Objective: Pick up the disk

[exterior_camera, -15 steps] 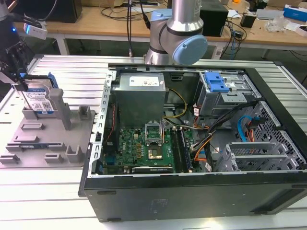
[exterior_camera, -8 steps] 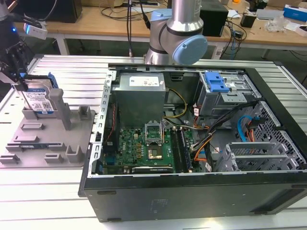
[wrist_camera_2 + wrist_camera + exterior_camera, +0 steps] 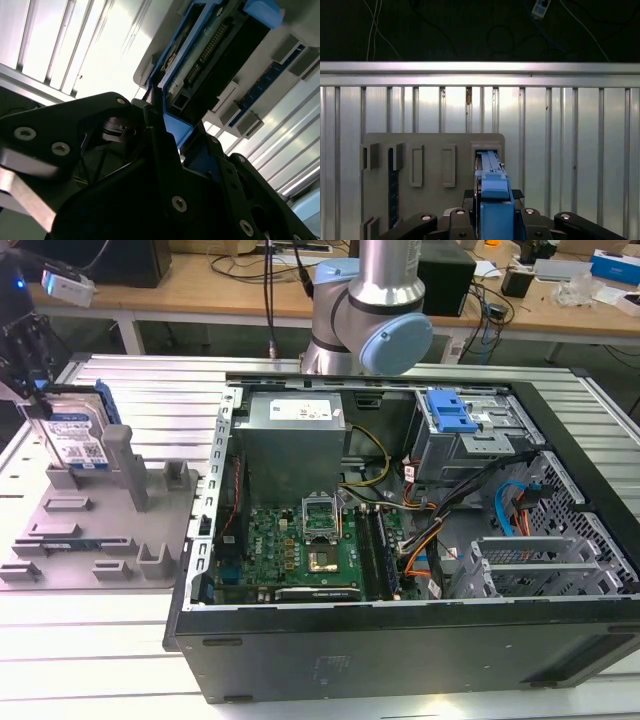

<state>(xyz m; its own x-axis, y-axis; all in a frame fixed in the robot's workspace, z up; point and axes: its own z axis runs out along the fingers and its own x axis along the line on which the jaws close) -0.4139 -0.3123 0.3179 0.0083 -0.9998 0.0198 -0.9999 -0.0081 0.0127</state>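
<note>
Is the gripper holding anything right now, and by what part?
Yes: the gripper is shut on the disk, jaws clamping its upper edge at the blue rail.

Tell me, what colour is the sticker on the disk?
White and blue on the disk, clearest in the exterior view.

The holder tray [image 3: 95, 530] lies flat on the slatted table [image 3: 60, 640], toward the exterior view's left, with the open computer case [image 3: 400, 540] just beside it on the exterior view's right. The disk [image 3: 78, 435] stands on edge at the tray's far end, upright among its posts. The gripper [image 3: 25, 380] sits at the disk's top edge. The arm [image 3: 365, 310] rises behind the case.
</note>
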